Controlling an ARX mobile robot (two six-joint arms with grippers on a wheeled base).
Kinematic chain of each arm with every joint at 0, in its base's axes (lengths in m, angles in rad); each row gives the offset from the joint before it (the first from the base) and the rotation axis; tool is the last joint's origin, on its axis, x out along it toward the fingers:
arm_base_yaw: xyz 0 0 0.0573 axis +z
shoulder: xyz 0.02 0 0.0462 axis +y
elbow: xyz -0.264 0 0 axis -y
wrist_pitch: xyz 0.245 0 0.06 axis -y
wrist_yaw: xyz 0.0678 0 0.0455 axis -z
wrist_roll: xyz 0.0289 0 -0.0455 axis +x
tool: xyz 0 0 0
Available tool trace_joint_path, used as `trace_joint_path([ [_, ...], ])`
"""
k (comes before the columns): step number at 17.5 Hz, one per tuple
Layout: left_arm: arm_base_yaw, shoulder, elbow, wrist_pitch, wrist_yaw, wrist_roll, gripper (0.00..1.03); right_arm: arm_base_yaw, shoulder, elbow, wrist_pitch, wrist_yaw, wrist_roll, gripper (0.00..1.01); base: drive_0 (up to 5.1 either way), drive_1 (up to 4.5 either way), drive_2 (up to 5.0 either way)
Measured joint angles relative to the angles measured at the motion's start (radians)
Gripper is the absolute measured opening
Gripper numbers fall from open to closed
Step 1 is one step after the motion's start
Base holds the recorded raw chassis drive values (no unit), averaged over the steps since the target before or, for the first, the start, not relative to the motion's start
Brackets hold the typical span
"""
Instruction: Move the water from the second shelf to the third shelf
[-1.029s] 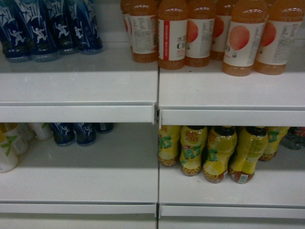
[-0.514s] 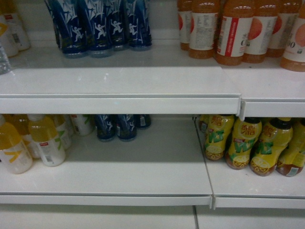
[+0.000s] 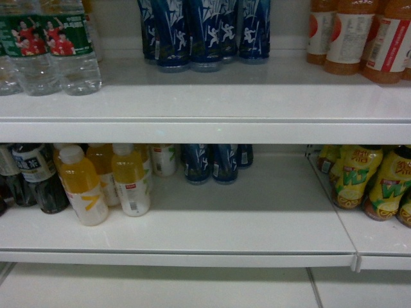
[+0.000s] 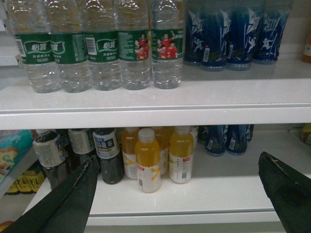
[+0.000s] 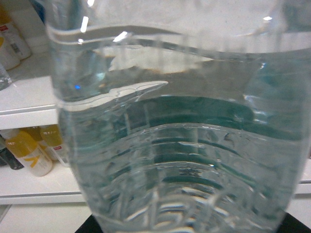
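We are looking at white store shelves (image 3: 205, 106) through the head camera, and neither arm is showing in that view. On the upper shelf, at about ten o'clock, water bottles (image 3: 64, 48) with green labels and red-shirted players are standing upright, with blue drink bottles (image 3: 205, 32) near twelve o'clock and orange juice bottles (image 3: 359, 38) at two o'clock. On the lower shelf (image 3: 192, 231), yellow drink bottles (image 3: 106, 186) are standing at eight o'clock beside dark tea bottles (image 3: 35, 176), and yellow-wrapped tea bottles (image 3: 366, 183) are standing upright at four o'clock.

Our left end effector (image 4: 180, 194) is hanging spread wide, its dark fingers (image 4: 73, 199) framing the lower shelf and touching nothing; the row of water bottles is standing above it at eleven o'clock.

In the right wrist view, one water bottle (image 5: 180, 145) is filling nearly the whole frame, its ribbed clear wall pressed close to the lens with a green band showing through. We cannot tell how the right end effector is set, since its fingers are hidden.
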Motion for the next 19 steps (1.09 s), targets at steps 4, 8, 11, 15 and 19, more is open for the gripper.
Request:
trace_joint_path([
  [4, 0.000, 0.000, 0.000, -0.002, 0.000, 0.000, 0.98, 0.000, 0.000, 0.000, 0.003, 0.002, 0.000, 0.42, -4.8, 2.55, 2.6],
  [8, 0.000, 0.000, 0.000, 0.000, 0.000, 0.000, 0.98, 0.000, 0.000, 0.000, 0.001, 0.000, 0.000, 0.42, -4.9, 2.42, 2.4],
  [11, 0.000, 0.000, 0.000, 0.000, 0.000, 0.000, 0.98, 0.000, 0.000, 0.000, 0.002, 0.001, 0.000, 0.42, -4.9, 2.46, 2.5],
  [15, 0.000, 0.000, 0.000, -0.001, 0.000, 0.000, 0.98, 0.000, 0.000, 0.000, 0.001, 0.000, 0.000, 0.42, -5.0, 2.41, 2.4],
  [19, 0.000, 0.000, 0.000, 0.000, 0.000, 0.000, 0.98, 0.000, 0.000, 0.000, -0.001, 0.000, 0.000, 0.42, -4.9, 2.48, 2.5],
])
